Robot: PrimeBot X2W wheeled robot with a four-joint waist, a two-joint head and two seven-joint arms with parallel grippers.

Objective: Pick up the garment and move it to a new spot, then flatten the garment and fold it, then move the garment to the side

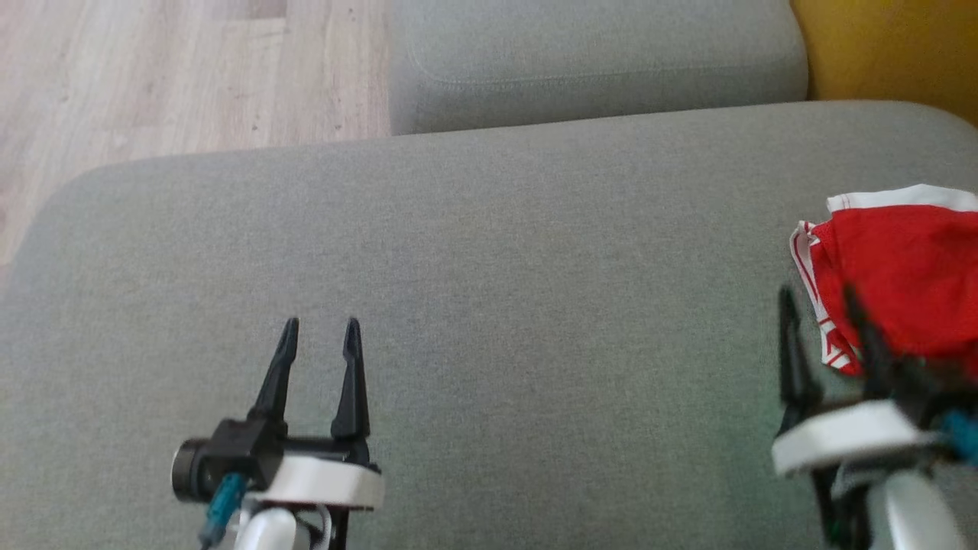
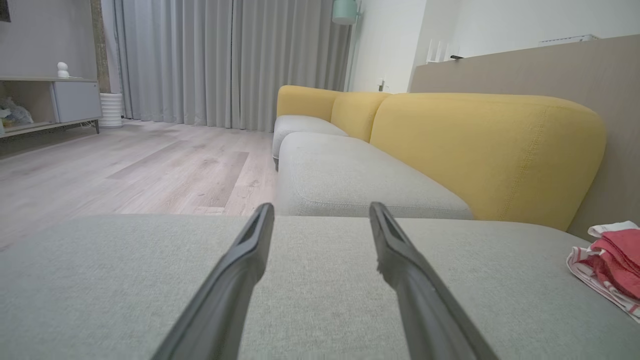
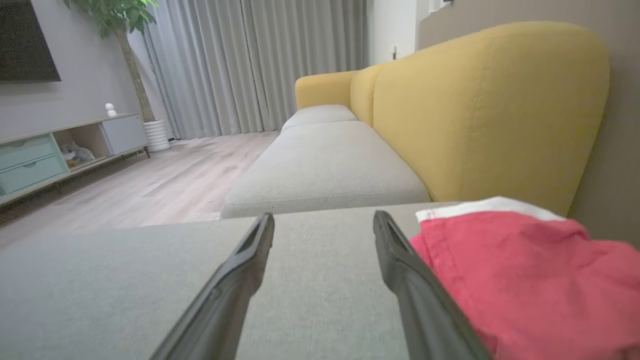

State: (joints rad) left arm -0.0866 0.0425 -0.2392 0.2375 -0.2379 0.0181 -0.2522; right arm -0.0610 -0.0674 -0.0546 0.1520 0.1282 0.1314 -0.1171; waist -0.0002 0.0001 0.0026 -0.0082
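Nearest, left gripper (image 1: 321, 328): two long, dark, tapered fingers spread wide, nothing between them, over bare seat cushion (image 1: 489, 252). The cushion is grey, fine-woven cloth, broad and flat with rounded corners. Right gripper (image 1: 817, 302) is blurred in the head view but clear in its own wrist view, fingers equally wide apart and holding nothing. Its right finger runs just along the edge of the garment (image 3: 525, 280); cannot tell whether they touch. The garment is red cloth with a white band and red-and-white striped trim, lying folded in soft layers at the cushion's right side, near the rear edge, well apart from the left gripper. The cushion's middle and left are open, smooth fabric. Beyond the far edge, across a narrow seam gap, sits a second cushion (image 1: 596, 61), same grey weave, stitched border. A yellow backrest (image 2: 490, 150), padded and rounded, runs along the right. To the left is a pale wood-plank floor (image 1: 153, 76), wide and open. Farther off there is a low cabinet (image 3: 60, 150), whose open compartment holds something crumpled and indistinct. A ribbed white pot (image 3: 157, 135) holds a thin-trunked tree (image 3: 125, 30). Grey pleated curtains (image 3: 250, 65) hang at the far wall.
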